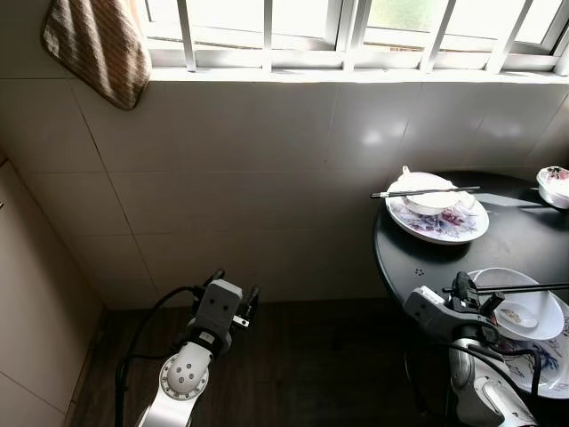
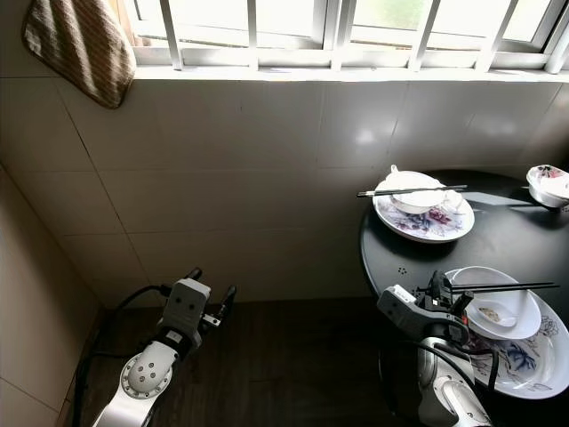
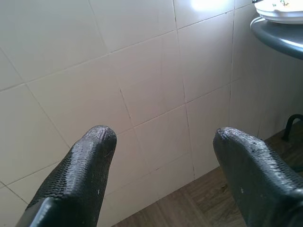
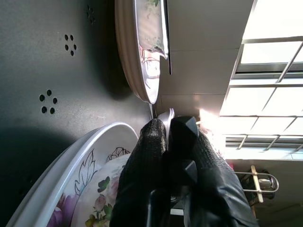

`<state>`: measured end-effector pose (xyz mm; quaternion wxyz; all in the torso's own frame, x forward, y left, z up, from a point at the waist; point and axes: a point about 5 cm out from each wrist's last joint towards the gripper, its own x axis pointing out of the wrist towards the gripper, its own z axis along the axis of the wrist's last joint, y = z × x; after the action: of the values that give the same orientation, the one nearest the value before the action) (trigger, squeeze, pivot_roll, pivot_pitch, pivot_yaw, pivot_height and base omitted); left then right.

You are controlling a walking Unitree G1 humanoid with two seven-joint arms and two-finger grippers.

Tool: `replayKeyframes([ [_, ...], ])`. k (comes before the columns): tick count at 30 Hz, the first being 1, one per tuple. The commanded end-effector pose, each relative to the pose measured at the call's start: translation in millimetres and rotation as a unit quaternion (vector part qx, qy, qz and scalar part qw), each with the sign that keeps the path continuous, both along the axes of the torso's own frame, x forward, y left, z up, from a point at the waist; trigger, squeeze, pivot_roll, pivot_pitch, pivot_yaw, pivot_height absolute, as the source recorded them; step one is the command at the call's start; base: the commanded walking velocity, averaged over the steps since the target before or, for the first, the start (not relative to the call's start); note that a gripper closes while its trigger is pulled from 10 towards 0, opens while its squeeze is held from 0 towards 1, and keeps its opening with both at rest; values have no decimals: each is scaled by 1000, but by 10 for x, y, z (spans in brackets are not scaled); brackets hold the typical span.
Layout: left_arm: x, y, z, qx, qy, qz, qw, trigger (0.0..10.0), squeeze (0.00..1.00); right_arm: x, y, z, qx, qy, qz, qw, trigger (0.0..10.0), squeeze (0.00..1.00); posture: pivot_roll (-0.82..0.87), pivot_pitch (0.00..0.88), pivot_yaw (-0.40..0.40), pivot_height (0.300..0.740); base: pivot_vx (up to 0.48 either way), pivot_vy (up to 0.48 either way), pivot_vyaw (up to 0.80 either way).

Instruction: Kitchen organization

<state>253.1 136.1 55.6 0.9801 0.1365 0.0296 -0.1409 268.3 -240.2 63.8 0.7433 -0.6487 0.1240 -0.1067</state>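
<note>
Striped brown cloth (image 1: 98, 46) is hung from the window sill at the far left, above a wall of glossy pale tiles (image 1: 240, 169). Below it, dark wood-plank floor (image 1: 311, 365) lies open between the wall and the table. The left gripper (image 1: 234, 289) is held low over that floor, facing the tiles, its two textured black fingers (image 3: 80, 175) spread wide apart with nothing between them.

To the right, a round black table (image 1: 507, 240) with a smooth matte top is seen; its left edge curves just beside the wall. Near its far edge a flowered plate (image 1: 437, 222) carries a white bowl (image 1: 425, 189) with dark chopsticks (image 1: 425, 191) laid across the rim. At the near edge a second flowered plate (image 1: 551, 351) holds a white bowl (image 1: 524, 302) with a spoon (image 1: 517, 315) inside and thin chopsticks (image 1: 516, 287) across it. The right gripper (image 1: 463, 286) is held at the left rim of that near bowl, its fingers (image 4: 147, 179) pressed together on the near ends of those thin chopsticks. A small bowl (image 1: 555, 185) sits at the table's far right edge.
</note>
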Motion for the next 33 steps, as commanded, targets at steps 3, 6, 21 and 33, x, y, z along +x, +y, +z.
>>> replayKeyframes([
  [3, 19, 7, 19, -5, -4, 4, 1000, 10000, 0, -16, 12, 13, -16, 1, 10, 1000, 0, 0, -54, 0, -61, 740, 0, 0, 0],
  [6, 18, 7, 19, -6, -4, 4, 1000, 10000, 0, -8, 29, 64, -60, -17, 23, 998, 0, 0, -54, 0, -61, 740, 0, 0, 0],
  [21, 16, 12, 13, -10, -3, 7, 1000, 10000, 0, 181, 344, 599, -85, -150, 110, 979, 1804, 0, -57, 0, -53, 740, 0, 0, 53],
  [33, 30, 43, 28, -14, -8, 19, 1000, 10000, 0, 257, 1172, 959, 7, -208, 326, 922, 0, 0, -32, 0, -59, 740, 0, 0, 800],
])
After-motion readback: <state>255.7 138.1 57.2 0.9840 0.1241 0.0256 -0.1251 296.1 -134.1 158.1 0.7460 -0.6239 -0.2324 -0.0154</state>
